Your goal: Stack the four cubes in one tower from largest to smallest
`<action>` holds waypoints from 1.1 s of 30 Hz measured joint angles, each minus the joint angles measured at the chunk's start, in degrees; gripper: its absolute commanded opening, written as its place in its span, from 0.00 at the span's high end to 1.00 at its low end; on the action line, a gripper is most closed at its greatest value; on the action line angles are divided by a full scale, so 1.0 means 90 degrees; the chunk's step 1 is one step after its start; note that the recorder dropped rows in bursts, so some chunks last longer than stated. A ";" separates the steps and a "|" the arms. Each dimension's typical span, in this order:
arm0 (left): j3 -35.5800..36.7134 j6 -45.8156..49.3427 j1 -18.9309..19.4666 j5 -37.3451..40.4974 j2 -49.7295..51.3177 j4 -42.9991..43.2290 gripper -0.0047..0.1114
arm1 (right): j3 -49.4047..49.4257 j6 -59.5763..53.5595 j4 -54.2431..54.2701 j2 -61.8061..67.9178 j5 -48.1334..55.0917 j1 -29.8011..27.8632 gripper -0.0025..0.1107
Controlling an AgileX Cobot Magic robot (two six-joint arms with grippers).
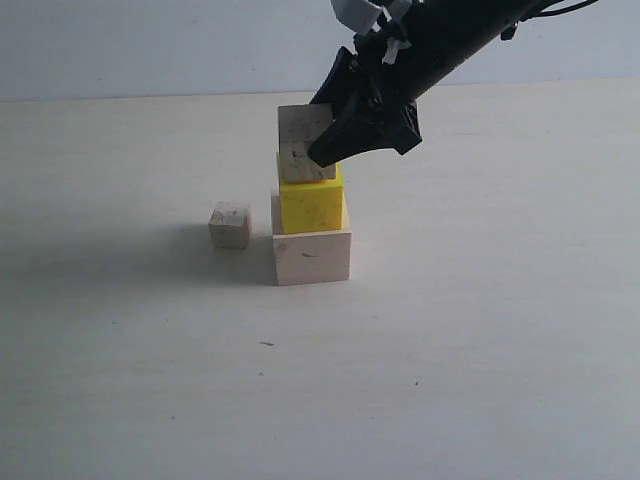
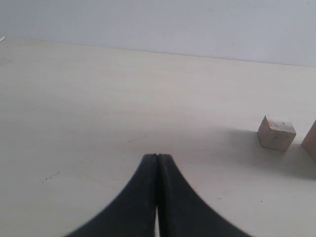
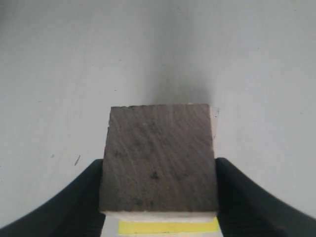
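The tower stands mid-table: a large pale wooden cube point(image 1: 311, 257) with a bright yellow cube point(image 1: 311, 206) on top. My right gripper point(image 1: 318, 150) is shut on a small speckled wooden cube point(image 1: 300, 140), held slightly tilted at the yellow cube's top; I cannot tell whether they touch. In the right wrist view the black fingers point(image 3: 91, 197) press both sides of this cube point(image 3: 158, 143), with a yellow strip point(image 3: 168, 227) below it. The other small speckled cube point(image 1: 230, 225) point(image 2: 276, 132) sits on the table left of the tower. My left gripper point(image 2: 157, 157) is shut and empty, away from it.
The pale tabletop point(image 1: 150, 380) runs back to a light wall point(image 1: 150, 40). The right arm point(image 1: 450, 40) reaches in from the upper right over the tower. The large cube's edge point(image 2: 311, 140) shows in the left wrist view.
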 measured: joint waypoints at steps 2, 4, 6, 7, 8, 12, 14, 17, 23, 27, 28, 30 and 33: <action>0.0000 0.0000 0.0000 0.0000 0.0000 0.0000 0.96 | 0.0000 0.0012 0.0000 0.0000 0.0000 0.0000 0.42; 0.0000 0.0000 0.0000 0.0000 0.0000 0.0000 0.96 | 0.0000 0.0074 0.0014 0.0000 -0.0044 0.0000 0.40; 0.0000 0.0000 0.0000 0.0000 0.0000 0.0000 0.96 | 0.0000 0.0112 0.0014 0.0000 -0.0056 0.0000 0.40; 0.0000 0.0000 0.0000 0.0000 0.0000 0.0000 0.96 | 0.0000 0.0112 0.0024 0.0000 -0.0056 0.0000 0.40; 0.0000 0.0000 0.0000 0.0000 0.0000 0.0000 0.96 | 0.0000 0.0125 0.0024 0.0000 -0.0065 0.0000 0.40; 0.0000 0.0000 0.0000 0.0000 0.0000 0.0000 0.96 | 0.0000 0.0125 0.0081 0.0000 -0.0070 0.0000 0.40; 0.0000 0.0000 0.0000 0.0000 0.0000 0.0000 0.96 | 0.0000 0.0125 0.0123 0.0000 -0.0070 0.0000 0.40; 0.0000 0.0000 0.0000 0.0000 0.0000 0.0000 0.96 | 0.0000 0.0125 0.0285 0.0000 -0.0070 0.0000 0.41; 0.0000 0.0000 0.0000 0.0000 0.0000 0.0000 0.96 | 0.0000 0.0125 0.0298 0.0000 -0.0070 0.0000 0.43; 0.0000 0.0000 0.0000 0.0000 0.0000 0.0000 0.96 | 0.0000 0.0125 0.0310 0.0000 -0.0070 0.0000 0.43; 0.0000 0.0000 0.0000 0.0000 0.0000 0.0000 0.96 | 0.0000 0.0125 0.0308 0.0000 -0.0070 0.0000 0.44; 0.0000 0.0000 0.0000 0.0000 0.0000 0.0000 0.96 | 0.0000 0.0125 0.0308 0.0000 -0.0040 0.0000 0.46; 0.0000 0.0000 0.0000 0.0000 0.0000 0.0000 0.96 | 0.0000 0.0125 0.0335 0.0000 -0.0003 0.0000 0.49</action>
